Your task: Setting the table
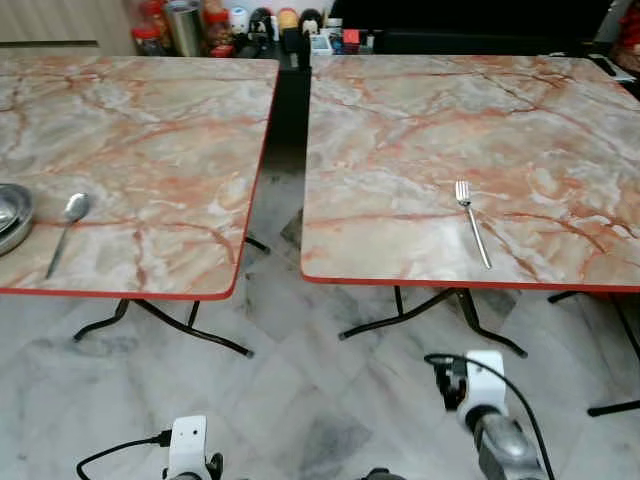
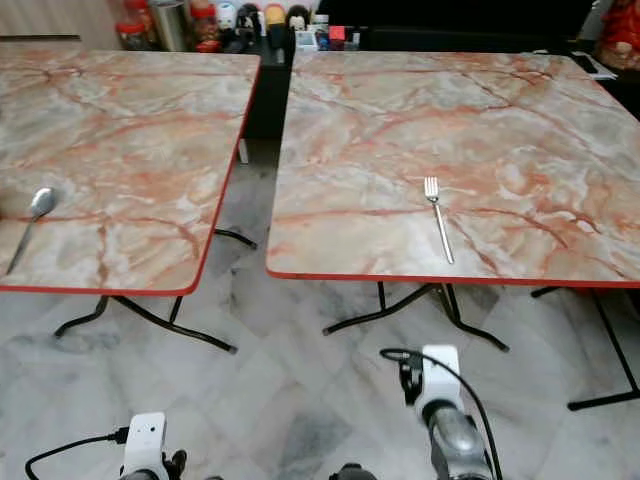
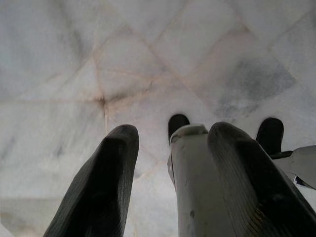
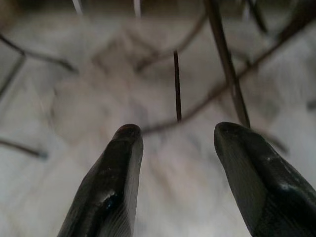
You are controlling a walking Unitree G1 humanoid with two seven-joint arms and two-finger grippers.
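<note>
Right gripper [image 4: 175,173] hangs low, fingers spread and empty, so rise up and forward to the fork [image 1: 472,222], pinching mid-handle squarely.

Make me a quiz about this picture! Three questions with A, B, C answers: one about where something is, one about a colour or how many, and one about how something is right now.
1. Where does the fork lie?
A. On the right table
B. On the floor
C. In the bowl

2. What colour is the edge trim of the two tables?
A. Blue
B. Red
C. Green

3. How are the right gripper's fingers?
A. Shut on the fork
B. Shut on a cup
C. Open, holding nothing

Answers:
1. A, the fork rests alone near the front edge of the right table, while the spoon lies on the left table beside a metal bowl.
2. B, a red strip runs along the front edges of both marbled tops.
3. C, the right wrist view shows the two black fingers apart with only floor and table legs between them.
</note>
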